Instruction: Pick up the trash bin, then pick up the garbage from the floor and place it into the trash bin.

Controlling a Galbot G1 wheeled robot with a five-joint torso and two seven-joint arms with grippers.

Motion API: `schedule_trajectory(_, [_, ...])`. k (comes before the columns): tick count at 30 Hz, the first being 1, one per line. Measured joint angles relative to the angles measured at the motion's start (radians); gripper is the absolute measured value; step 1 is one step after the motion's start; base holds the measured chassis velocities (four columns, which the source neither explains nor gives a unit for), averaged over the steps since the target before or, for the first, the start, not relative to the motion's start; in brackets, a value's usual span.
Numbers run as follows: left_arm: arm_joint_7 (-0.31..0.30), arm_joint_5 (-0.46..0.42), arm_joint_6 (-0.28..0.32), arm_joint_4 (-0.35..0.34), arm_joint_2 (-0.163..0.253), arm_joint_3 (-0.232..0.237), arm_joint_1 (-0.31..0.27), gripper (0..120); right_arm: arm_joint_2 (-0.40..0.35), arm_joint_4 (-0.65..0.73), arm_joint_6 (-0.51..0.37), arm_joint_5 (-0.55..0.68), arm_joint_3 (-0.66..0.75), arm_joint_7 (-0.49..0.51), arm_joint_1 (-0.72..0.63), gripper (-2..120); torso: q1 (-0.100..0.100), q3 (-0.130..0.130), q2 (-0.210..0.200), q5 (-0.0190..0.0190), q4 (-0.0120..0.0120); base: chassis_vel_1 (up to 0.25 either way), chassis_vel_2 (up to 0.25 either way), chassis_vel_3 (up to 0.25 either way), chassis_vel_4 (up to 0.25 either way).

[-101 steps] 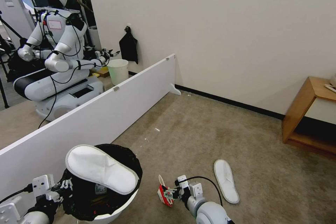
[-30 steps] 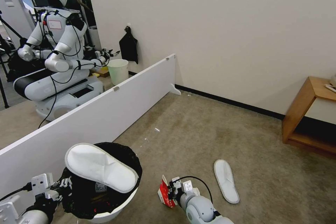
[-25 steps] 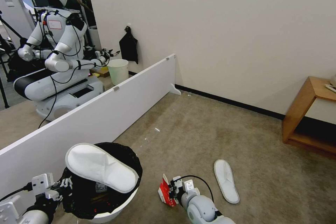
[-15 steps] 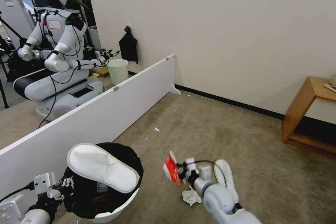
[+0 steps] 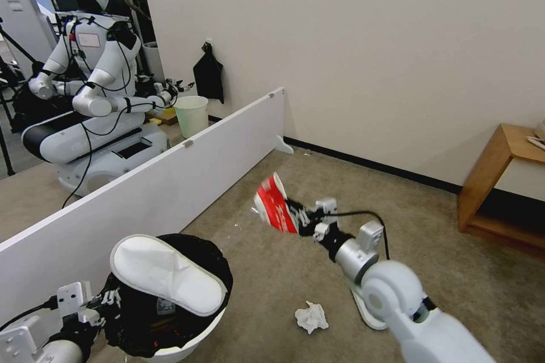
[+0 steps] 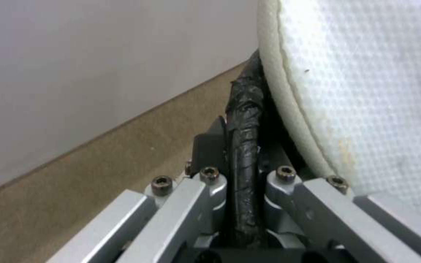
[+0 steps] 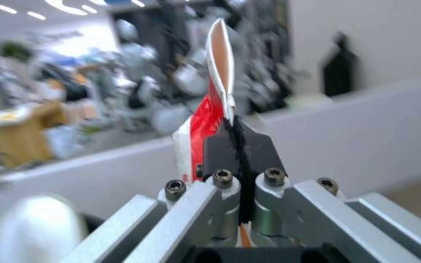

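Above beige carpet (image 5: 318,221), your right gripper (image 5: 299,218) pinched the crushed red-white paper cup (image 5: 272,203), light and floppy, between its fingers; your left gripper (image 6: 242,171) clamped the round white black-lined bin's rim (image 6: 245,120).

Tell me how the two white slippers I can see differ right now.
One slipper lies across the rim of the trash bin, fully in view; the other slipper lies on the carpet, mostly hidden behind the right arm. The bin's slipper sits beside the left gripper, which pinches the bin's black liner; the floor slipper is untouched, near a crumpled tissue. Both are white.
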Motion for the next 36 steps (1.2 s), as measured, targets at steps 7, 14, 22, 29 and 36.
schedule_trajectory(7, [-0.001,0.005,0.003,0.0,0.0,0.004,0.003,4,-0.062,0.068,0.061,0.139,-0.106,-0.069,0.196,0,0.0,0.0,0.0,-0.0002,0.0002,0.0,0.0,0.0,0.0])
schedule_trajectory(14, [-0.001,0.012,0.004,0.003,0.004,0.004,0.0,4,-0.047,0.069,0.056,0.236,-0.316,-0.092,0.428,0,0.0,0.0,0.0,-0.0003,0.0001,0.0,0.0,0.0,0.0])
schedule_trajectory(22, [-0.001,0.013,0.004,0.004,0.002,0.004,-0.002,4,0.014,0.042,0.009,0.251,-0.439,-0.05,0.511,0,0.0,0.0,0.0,-0.0002,0.0,0.0,0.0,0.0,0.0])
schedule_trajectory(29, [-0.002,0.009,0.008,-0.006,0.003,0.0,0.003,4,0.045,0.001,-0.061,0.238,-0.524,0.029,0.524,0,0.0,0.0,0.0,-0.0002,0.0001,0.0,0.0,0.0,0.0])
schedule_trajectory(36, [-0.003,0.007,0.011,-0.011,0.005,-0.002,0.005,4,-0.001,-0.032,-0.096,0.172,-0.546,0.041,0.45,0,0.0,0.0,0.0,0.0,-0.0003,0.0,0.0,0.0,0.0])
